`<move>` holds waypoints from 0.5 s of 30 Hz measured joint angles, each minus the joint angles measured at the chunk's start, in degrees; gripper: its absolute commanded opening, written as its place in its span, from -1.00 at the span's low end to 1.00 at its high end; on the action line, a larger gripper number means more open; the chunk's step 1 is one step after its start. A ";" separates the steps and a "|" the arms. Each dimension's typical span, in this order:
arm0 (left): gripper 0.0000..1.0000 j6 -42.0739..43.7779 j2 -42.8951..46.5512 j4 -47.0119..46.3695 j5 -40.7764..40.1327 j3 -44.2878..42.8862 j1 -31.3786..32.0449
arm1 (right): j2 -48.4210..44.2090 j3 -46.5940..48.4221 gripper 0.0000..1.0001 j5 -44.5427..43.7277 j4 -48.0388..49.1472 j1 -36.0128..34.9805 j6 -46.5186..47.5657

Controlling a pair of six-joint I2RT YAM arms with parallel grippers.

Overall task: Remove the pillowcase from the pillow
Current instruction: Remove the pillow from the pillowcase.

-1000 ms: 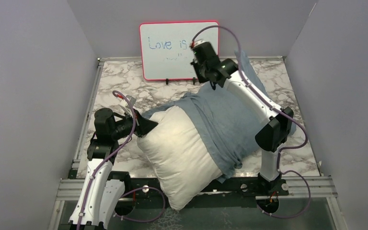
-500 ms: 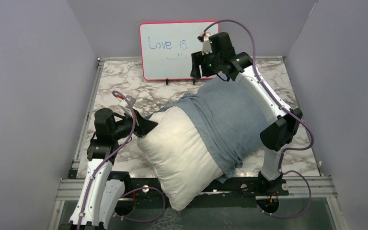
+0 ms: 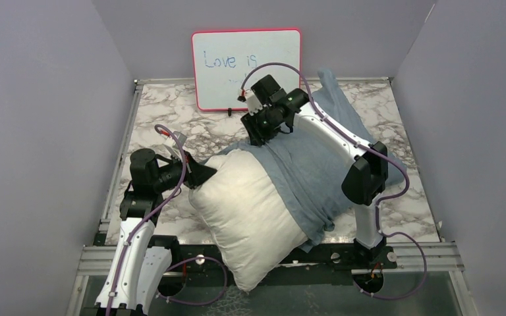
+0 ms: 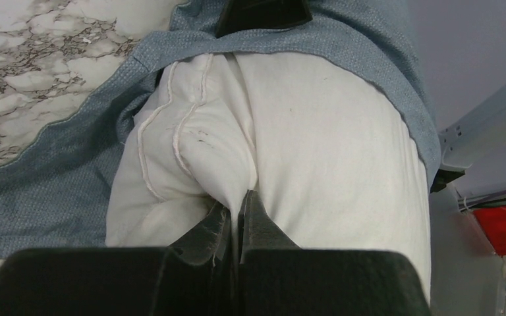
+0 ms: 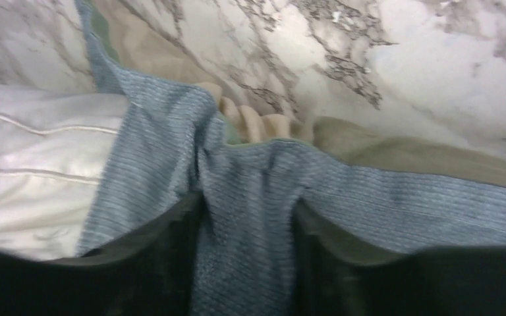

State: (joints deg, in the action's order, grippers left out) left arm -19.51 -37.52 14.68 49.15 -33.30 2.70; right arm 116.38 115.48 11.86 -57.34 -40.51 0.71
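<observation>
The white pillow (image 3: 250, 210) lies slantwise across the table's middle, its near corner past the front rail. The blue-grey pillowcase (image 3: 316, 171) covers its far right half. My left gripper (image 3: 201, 174) is shut on a pinch of the pillow's white fabric (image 4: 316, 131) at the left corner (image 4: 240, 197). My right gripper (image 3: 257, 135) is down at the pillowcase's open edge. Its jaws stand open (image 5: 247, 204) astride a ridge of blue cloth (image 5: 369, 191). Beside that ridge show the pillow (image 5: 33, 164) and the case's tan face (image 5: 382, 155).
A red-framed whiteboard (image 3: 246, 69) stands at the back of the marble table (image 3: 171, 112). Grey walls close in on both sides. A tail of the pillowcase (image 3: 336, 92) lies bunched towards the back right corner.
My right gripper has opened and swung from up near the whiteboard down and left onto the pillowcase's open edge. The cloth it had lifted has dropped. The left arm has not moved.
</observation>
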 measured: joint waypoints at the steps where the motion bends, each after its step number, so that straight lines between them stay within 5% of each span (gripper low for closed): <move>1: -1.00 0.00 -0.04 0.04 0.00 0.00 -0.02 | -0.11 -0.09 -0.56 -1.25 -0.22 -0.11 0.20; 4: -1.00 0.00 -0.07 0.02 0.00 0.00 -0.02 | -0.81 -1.46 -0.98 -6.05 -0.22 0.00 0.42; 15: -1.00 -0.07 -0.15 -1.64 -0.09 0.00 -0.02 | -2.16 0.90 -0.99 -22.91 -0.87 3.43 -4.31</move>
State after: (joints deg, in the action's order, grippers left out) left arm -19.57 -37.67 13.04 49.06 -33.30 2.68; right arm 114.21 116.38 -11.05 -58.22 -37.08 -3.60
